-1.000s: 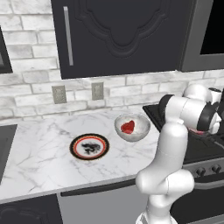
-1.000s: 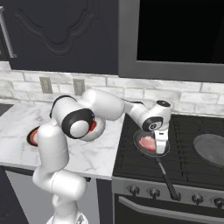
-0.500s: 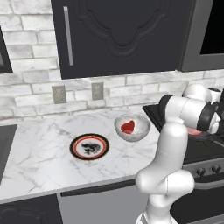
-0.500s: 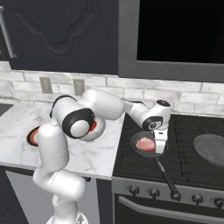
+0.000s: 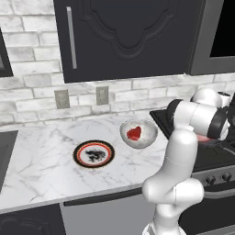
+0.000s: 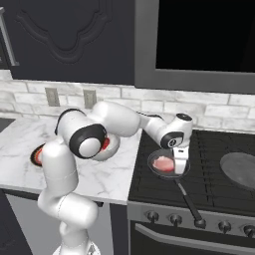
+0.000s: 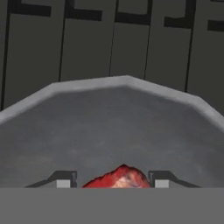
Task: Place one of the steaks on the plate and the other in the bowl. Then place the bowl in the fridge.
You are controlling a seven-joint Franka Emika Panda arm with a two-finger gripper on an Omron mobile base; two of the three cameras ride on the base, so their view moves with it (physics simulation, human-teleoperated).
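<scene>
The gripper [image 6: 179, 167] is down in the frying pan [image 6: 168, 166] on the stove, jaws clamped on the pale pink steak [image 6: 163, 163]. In the hand view most of that steak [image 7: 118, 178] gets cut off at the bottom. The red steak [image 5: 134, 133] sits in the bowl [image 5: 138, 133], with the plate [image 5: 93, 153] just beside it on the counter, half hidden behind the arm from the right.

Left base view: from behind-left, facing forward and down, mid-distance. Right base view: from behind-right, likewise; both share the counter [image 5: 41, 160] and stove [image 6: 219, 189]. Hand view: very close, along the gripper [image 7: 112, 183], into a frying pan [image 7: 109, 127].
</scene>
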